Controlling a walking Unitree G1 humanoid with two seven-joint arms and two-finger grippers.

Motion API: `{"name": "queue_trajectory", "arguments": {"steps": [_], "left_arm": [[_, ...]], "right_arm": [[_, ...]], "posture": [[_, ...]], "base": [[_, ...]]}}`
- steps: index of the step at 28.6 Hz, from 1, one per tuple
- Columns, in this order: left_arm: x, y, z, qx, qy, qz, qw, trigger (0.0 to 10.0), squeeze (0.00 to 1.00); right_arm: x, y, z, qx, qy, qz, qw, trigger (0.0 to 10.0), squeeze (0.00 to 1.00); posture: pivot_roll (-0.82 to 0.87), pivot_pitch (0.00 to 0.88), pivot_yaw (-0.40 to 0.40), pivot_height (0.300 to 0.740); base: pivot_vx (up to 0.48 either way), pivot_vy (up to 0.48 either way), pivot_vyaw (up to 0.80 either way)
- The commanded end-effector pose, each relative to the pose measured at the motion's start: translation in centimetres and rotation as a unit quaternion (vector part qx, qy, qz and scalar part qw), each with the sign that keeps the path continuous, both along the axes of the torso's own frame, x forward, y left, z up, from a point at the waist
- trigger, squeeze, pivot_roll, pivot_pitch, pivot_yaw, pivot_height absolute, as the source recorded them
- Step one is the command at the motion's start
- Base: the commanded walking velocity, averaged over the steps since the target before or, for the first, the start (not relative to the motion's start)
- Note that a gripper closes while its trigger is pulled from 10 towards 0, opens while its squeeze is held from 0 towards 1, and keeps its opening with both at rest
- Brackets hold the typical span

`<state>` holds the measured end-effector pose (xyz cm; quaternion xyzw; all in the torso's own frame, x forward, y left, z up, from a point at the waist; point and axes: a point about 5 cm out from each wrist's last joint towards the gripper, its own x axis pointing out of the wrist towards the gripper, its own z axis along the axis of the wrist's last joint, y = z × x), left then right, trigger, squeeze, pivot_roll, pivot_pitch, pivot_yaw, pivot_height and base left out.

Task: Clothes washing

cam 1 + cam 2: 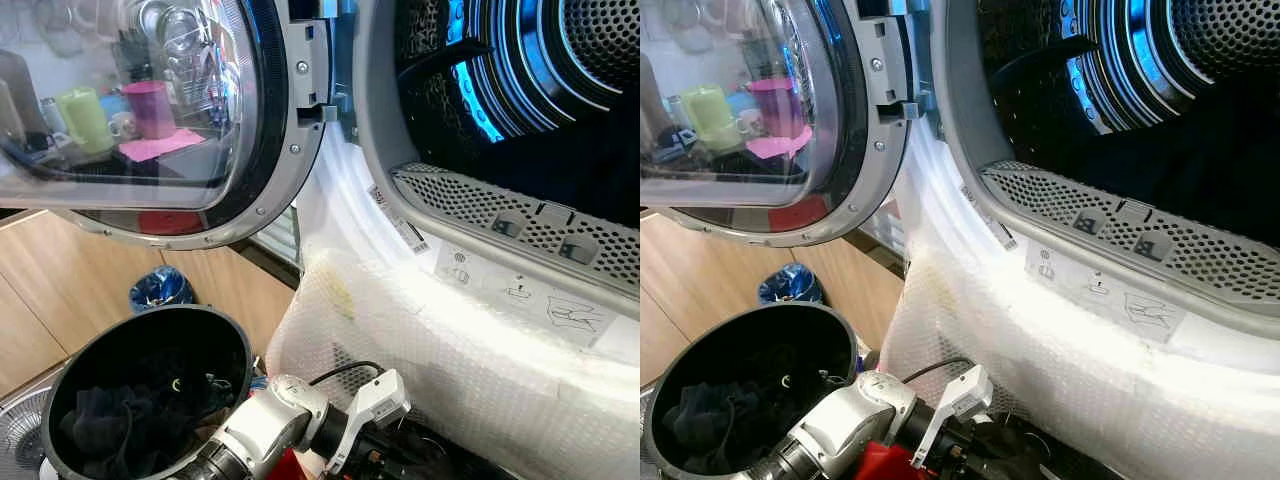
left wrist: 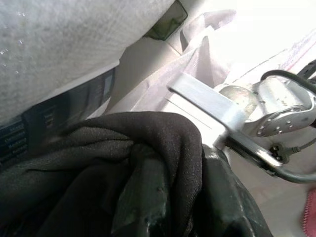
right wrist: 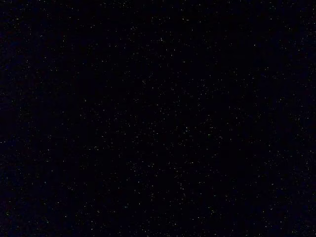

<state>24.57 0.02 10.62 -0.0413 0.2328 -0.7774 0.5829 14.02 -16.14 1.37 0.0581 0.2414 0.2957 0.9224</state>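
The washing machine's drum stands open at the upper right, dark inside with a blue glow. Its round glass door is swung out to the upper left. A black round basket at the lower left holds dark clothes. My silver left arm reaches low between the basket and the machine's front. In the left wrist view my left gripper is shut on a black garment, which drapes over one finger. The right wrist view is fully dark.
Bubble wrap covers the machine's front below the opening. A blue bag is in front of the wooden cabinet fronts behind the basket. Part of a fan grille sits at the far lower left. Something red lies under my left arm.
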Motion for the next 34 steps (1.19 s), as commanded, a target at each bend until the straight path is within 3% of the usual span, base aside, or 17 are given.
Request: {"name": "queue_trajectory", "arguments": {"steps": [1, 4, 12, 13, 18, 26, 34], "left_arm": [[-0.7, -0.8, 1.3, -0.039, -0.002, -0.032, 0.999, 0.0, 0.00], [-0.8, -0.7, 1.3, -0.037, -0.001, -0.031, 0.999, 0.0, 0.00], [-0.8, -0.7, 1.4, -0.036, 0.000, -0.030, 0.999, 0.0, 0.00], [-0.7, -0.6, 1.4, -0.035, 0.001, -0.028, 0.999, 0.0, 0.00], [-0.8, -0.6, 1.3, -0.029, -0.002, -0.029, 0.999, 0.0, 0.00], [-0.9, -0.4, 1.1, -0.025, -0.003, -0.029, 0.999, 0.0, 0.00], [-1.0, -0.4, 1.2, -0.024, -0.005, -0.031, 0.999, 0.0, 0.00]], "right_arm": [[0.5, -0.5, -0.3, 0.019, -0.001, -0.043, 0.999, 10.0, 0.00], [0.4, -0.3, -0.2, 0.043, -0.001, -0.044, 0.998, 10.0, 0.00], [0.5, -0.3, -0.4, 0.044, -0.003, -0.047, 0.998, 10.0, 0.00], [0.6, -0.3, 0.0, 0.079, -0.015, -0.063, 0.995, 0.0, 0.00], [0.4, 0.2, 0.4, 0.117, -0.020, -0.049, 0.992, 0.0, 0.00], [0.4, 0.6, 0.5, 0.131, -0.024, -0.040, 0.990, 0.0, 0.00], [0.5, 0.4, -0.3, 0.107, -0.007, -0.047, 0.993, 0.0, 0.00]], "posture": [[0.08, 0.052, 0.021, 0.740], [0.08, 0.052, 0.021, 0.740], [0.08, 0.052, 0.021, 0.740], [0.09, 0.051, 0.023, 0.740], [0.08, 0.050, 0.024, 0.740], [0.09, 0.052, 0.024, 0.740], [0.09, 0.052, 0.024, 0.740]], "base": [[0.000, 0.000, 0.00], [0.000, 0.000, 0.00], [0.000, 0.000, 0.00], [0.000, 0.000, 0.00], [0.000, 0.000, 0.00], [0.000, 0.000, 0.00], [0.000, 0.000, 0.00]]}}
